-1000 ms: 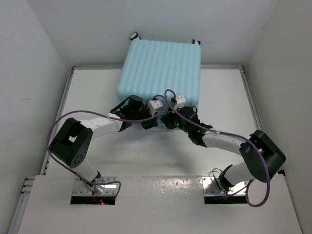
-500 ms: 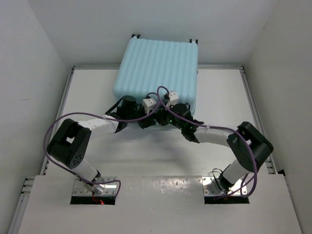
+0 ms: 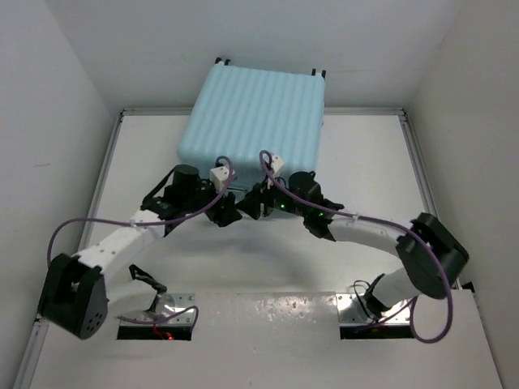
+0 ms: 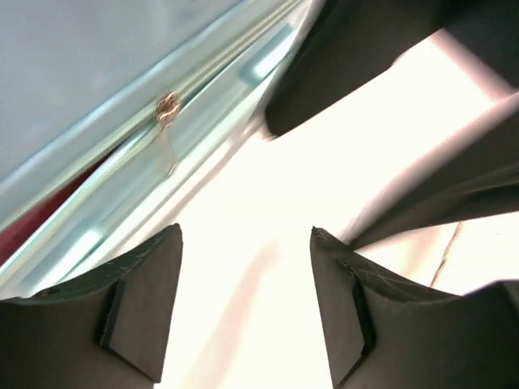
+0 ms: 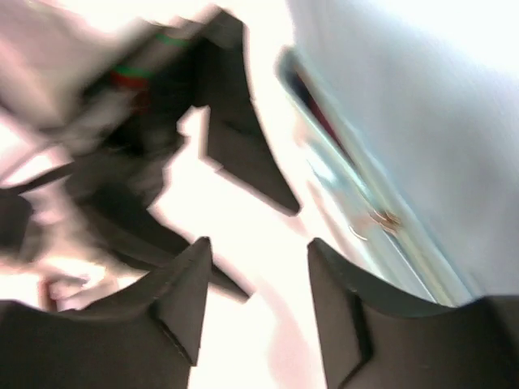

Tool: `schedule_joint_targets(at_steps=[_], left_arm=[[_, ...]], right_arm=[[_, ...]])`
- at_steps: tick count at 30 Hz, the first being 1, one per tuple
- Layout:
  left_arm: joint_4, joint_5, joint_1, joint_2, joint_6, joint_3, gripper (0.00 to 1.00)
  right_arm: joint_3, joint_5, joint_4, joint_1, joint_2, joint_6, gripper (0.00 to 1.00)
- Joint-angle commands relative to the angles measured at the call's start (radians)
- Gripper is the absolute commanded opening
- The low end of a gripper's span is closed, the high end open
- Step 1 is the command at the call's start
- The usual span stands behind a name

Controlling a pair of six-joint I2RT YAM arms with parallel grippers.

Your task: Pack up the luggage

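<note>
Pale blue luggage [image 3: 255, 113] flat on desk [image 3: 365, 162], lid down, just beyond both jaws. Nothing held by left jaws or right jaws, both parted. Near zip pull [image 4: 168, 105], red sliver [image 4: 32, 223] in seam: zipping probably left.

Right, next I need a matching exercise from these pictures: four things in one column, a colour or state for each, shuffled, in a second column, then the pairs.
Column one
1. luggage
2. zip pull
3. left gripper
4. table

Column two
A. black, jaws apart, nothing between them
B. white and flat
C. pale blue and ribbed
D. small and brassy, on a side seam

Pairs: 1-C, 2-D, 3-A, 4-B
</note>
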Motion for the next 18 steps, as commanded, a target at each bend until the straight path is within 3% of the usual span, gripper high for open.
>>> schedule_joint_targets(at_steps=[1, 5, 7, 10, 13, 14, 17, 18], left_arm=[[-0.188, -0.092, 0.035, -0.145, 0.102, 0.034, 0.67], [-0.316, -0.196, 0.072, -0.309, 0.125, 0.08, 0.67], [-0.331, -0.312, 0.096, -0.351, 0.047, 0.121, 0.69], [-0.356, -0.468, 0.148, -0.334, -0.065, 0.233, 0.68], [-0.33, -0.59, 0.239, -0.252, -0.128, 0.323, 0.56], [-0.286, -0.612, 0.267, -0.225, -0.139, 0.38, 0.5], [-0.236, -0.644, 0.408, -0.069, -0.179, 0.506, 0.44], [-0.236, -0.644, 0.443, -0.012, -0.195, 0.543, 0.45]], right_arm=[[0.049, -0.193, -0.022, 0.012, -0.174, -0.088, 0.53], [0.068, -0.172, -0.243, -0.04, -0.353, -0.138, 0.63], [0.091, -0.069, -0.34, -0.083, -0.413, -0.135, 0.67], [0.141, 0.043, -0.495, -0.192, -0.458, -0.13, 0.67], [0.169, 0.135, -0.608, -0.335, -0.469, -0.078, 0.63], [0.192, 0.163, -0.679, -0.423, -0.443, -0.035, 0.59], [0.319, 0.201, -0.838, -0.542, -0.336, 0.012, 0.43], [0.351, 0.215, -0.901, -0.594, -0.314, 0.029, 0.25]])
